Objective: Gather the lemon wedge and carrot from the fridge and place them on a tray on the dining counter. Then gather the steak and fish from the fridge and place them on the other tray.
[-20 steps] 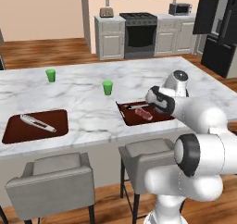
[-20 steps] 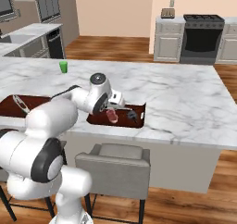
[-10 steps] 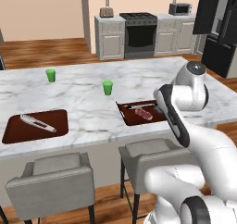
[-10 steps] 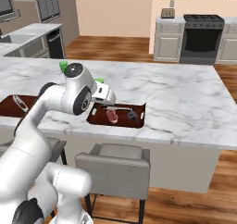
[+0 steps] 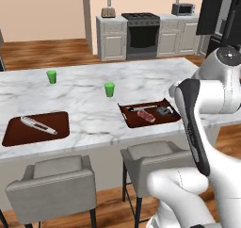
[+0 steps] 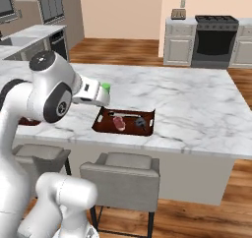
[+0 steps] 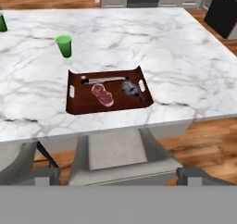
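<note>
Stools: two grey upholstered stools (image 5: 51, 180) stand tucked under the near edge of the island; the right-hand one (image 7: 121, 151) lies directly below the tray in the hand view.
Gripper: made out only in the right base view; the arm is folded back, clear of the counter. Jaws stand at their widest; nothing is seen between them.
Dining counter: white marble with grey veins (image 5: 84, 97), on a beige base; runs across both base views (image 6: 192, 104).
Near tray: dark brown, with cut-out handles (image 7: 78, 105); sits at the counter's near edge, above the right-hand stool (image 5: 164, 115).
Steak: pinkish-red slab (image 7: 102, 94), flat on the near tray, left of centre; also seen in the right base view (image 6: 119, 123).
Fish: dark grey lump (image 7: 132, 90), on the same tray, just beside the steak, apart from it (image 6: 141, 122).
Utensil on near tray: thin silver-white piece (image 7: 104, 78) along the tray's far side.
Second tray: dark brown (image 5: 14, 132), well apart to the left, at the near edge; carries a pale elongated object (image 5: 38, 125) lying at an angle.
Cups: two green cups, one mid-counter (image 5: 109, 89), one further back left (image 5: 51, 76).
Range: black-fronted oven (image 5: 142, 35) against the far wall, between light grey cabinets.
Fridge: black, at the far right (image 5: 220, 12).
</note>
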